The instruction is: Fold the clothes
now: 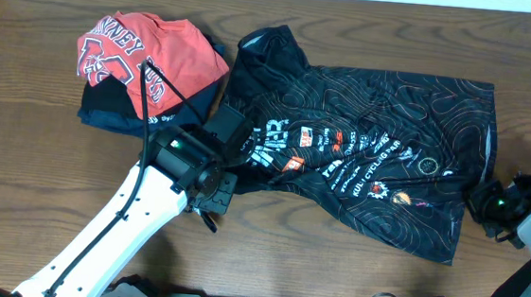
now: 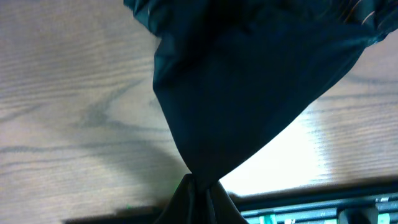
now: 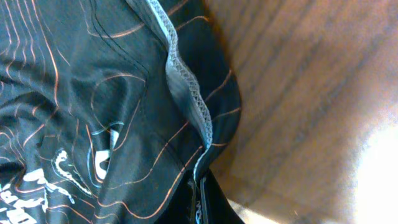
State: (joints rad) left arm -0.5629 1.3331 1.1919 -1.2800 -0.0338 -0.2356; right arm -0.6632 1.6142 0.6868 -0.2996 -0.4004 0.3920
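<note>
Overhead, jersey (image 1: 379, 148) in left fingers (image 1: 215, 201), right fingers (image 1: 483, 200)

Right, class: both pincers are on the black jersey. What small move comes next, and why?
Probably open the right pincer and let go of its end. The left pincer is shut on bunched cloth at one end of the jersey, the right pincer on the opposite hem, so opening would leave it held by the left alone.

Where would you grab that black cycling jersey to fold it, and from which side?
Probably at its outer edges, coming in from the sides. The black jersey is partly folded, its left end held up, and the thin hems offer something to pinch. The left gripper is shut on its left edge, the right gripper on the stitched right hem.
</note>
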